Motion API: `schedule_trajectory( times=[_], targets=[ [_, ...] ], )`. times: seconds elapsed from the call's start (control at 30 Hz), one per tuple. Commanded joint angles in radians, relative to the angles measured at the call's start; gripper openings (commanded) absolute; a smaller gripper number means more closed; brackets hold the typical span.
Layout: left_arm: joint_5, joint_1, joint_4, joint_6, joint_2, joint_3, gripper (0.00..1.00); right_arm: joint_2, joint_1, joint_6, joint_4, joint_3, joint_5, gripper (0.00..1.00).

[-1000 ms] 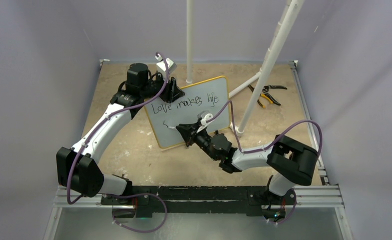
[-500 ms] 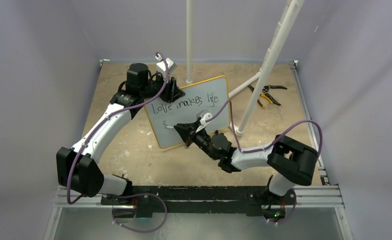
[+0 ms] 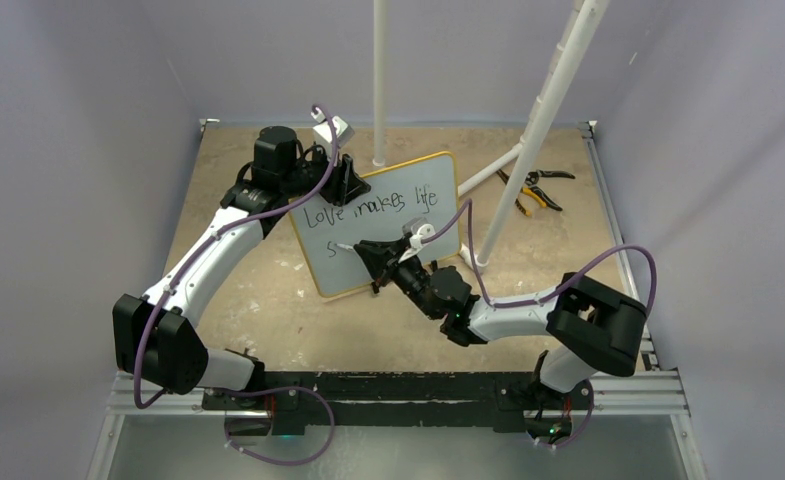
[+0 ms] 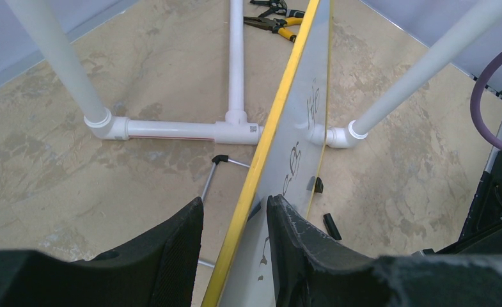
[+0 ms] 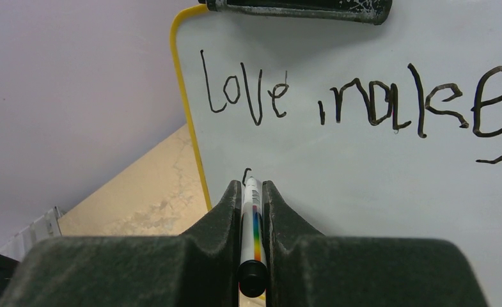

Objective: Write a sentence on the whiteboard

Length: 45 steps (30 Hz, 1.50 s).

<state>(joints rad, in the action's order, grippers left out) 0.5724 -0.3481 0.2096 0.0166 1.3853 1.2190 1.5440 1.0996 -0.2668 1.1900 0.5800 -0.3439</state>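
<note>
The whiteboard [image 3: 383, 228], yellow-framed, stands tilted mid-table and reads "Love makes life", with a small mark started on a second line. My left gripper [image 3: 349, 187] straddles its upper left corner. In the left wrist view the jaws [image 4: 235, 201] bracket the yellow frame [image 4: 270, 137]; the right finger lies against the board's face, and a strip of floor shows beside the left finger. My right gripper [image 3: 362, 252] is shut on a white marker [image 5: 252, 220] with a rainbow stripe. Its tip is just off the board [image 5: 363, 179] beside the small mark, below "Love".
White PVC pipes rise behind and right of the board [image 3: 379, 80] [image 3: 530, 135], joined along the floor [image 4: 171, 130]. Yellow-handled pliers [image 3: 534, 188] lie at the back right. A small black piece [image 4: 331, 226] lies by the board's foot. Purple walls enclose the table.
The right gripper has shifted slightly up along the board with the marker, drawing a small curved mark under "Love". The left arm and the board have not moved.
</note>
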Motion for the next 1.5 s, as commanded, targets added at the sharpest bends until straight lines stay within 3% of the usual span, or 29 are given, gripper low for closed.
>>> schedule_trajectory(
  times=[0.0, 0.8, 1.47],
  targets=[
    [0.029, 0.004, -0.003, 0.017, 0.0, -0.01, 0.08, 0.006, 0.003, 0.026, 0.026, 0.031, -0.032, 0.0],
    [0.033, 0.005, -0.004, 0.019, 0.0, -0.009, 0.07, -0.013, 0.003, -0.03, -0.052, -0.044, -0.117, 0.0],
    [0.036, 0.004, -0.004, 0.021, 0.003, -0.01, 0.07, -0.01, -0.003, 0.063, -0.001, 0.048, -0.128, 0.0]
  ],
)
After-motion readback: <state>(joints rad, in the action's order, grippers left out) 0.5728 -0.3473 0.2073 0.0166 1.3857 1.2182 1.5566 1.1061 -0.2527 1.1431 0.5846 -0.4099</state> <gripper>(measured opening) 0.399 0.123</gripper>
